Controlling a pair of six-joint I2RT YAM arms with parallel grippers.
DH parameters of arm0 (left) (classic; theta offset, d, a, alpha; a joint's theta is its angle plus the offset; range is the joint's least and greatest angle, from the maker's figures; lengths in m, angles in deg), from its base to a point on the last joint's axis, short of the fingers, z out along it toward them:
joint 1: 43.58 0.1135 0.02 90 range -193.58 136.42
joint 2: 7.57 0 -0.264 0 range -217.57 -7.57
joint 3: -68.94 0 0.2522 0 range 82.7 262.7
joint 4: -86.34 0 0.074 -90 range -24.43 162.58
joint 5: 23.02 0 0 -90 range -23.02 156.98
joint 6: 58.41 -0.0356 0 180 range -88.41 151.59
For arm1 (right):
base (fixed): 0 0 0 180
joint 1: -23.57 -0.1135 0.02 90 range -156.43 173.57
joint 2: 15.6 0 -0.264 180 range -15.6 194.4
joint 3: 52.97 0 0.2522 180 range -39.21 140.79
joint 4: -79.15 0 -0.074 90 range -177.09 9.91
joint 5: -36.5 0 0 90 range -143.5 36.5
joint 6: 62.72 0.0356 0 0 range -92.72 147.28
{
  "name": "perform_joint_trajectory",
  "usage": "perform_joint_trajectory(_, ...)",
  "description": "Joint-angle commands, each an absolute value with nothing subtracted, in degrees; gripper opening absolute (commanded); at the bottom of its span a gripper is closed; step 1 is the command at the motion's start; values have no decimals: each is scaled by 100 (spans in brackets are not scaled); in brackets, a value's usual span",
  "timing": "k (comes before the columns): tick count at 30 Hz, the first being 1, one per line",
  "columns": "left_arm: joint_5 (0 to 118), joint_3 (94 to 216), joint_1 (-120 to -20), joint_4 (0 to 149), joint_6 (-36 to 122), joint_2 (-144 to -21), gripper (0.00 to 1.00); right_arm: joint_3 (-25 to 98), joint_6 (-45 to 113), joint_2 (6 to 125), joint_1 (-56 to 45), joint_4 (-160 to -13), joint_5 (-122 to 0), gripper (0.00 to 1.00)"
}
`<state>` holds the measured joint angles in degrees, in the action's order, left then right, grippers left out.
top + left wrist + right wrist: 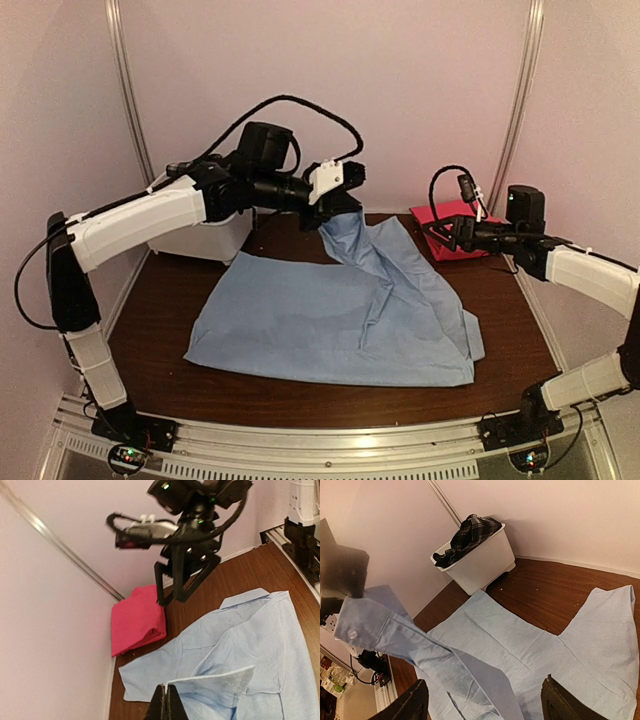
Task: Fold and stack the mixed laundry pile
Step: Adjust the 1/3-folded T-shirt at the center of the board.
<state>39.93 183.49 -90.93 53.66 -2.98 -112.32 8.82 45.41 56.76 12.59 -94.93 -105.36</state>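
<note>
A light blue collared shirt (330, 320) lies spread flat on the dark wooden table. One sleeve rises to my left gripper (335, 208), which is shut on the sleeve's cuff edge (210, 680) above the table's back middle. In the right wrist view the lifted sleeve (385, 630) hangs across the left side. My right gripper (438, 236) hovers open beside the folded pink-red cloth (455, 222) at the back right, with nothing between its fingers (415, 705). The pink-red cloth (137, 620) lies against the wall. A black-and-white plaid garment (467, 535) hangs out of the tub.
A white plastic tub (480, 562) stands at the back left corner, partly behind my left arm (140, 220). Pale walls close the table on three sides. Bare wood (160, 330) shows to the left of the shirt and along the front.
</note>
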Motion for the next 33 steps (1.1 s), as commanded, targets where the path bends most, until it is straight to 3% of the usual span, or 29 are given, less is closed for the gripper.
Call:
perform_joint_trajectory(1, 4530, 17858, -9547, 5563, -2469, -10890, 0, 1179, 4224, 5630, 1263, -9465, -11178, 77)
perform_joint_trajectory(11, 4364, 16909, -10024, 6089, -3939, -10208, 0, 1156, 3790, 5604, 552, -9657, -11874, 77)
perform_joint_trajectory(24, 3907, 16737, -10391, 5774, -4371, -9734, 0, 1384, 2943, 6185, -86, -8986, -11621, 78)
perform_joint_trajectory(33, 4131, 16608, -10392, 5798, -4457, -9665, 0, 1305, 2251, 6558, -693, -8137, -10937, 70)
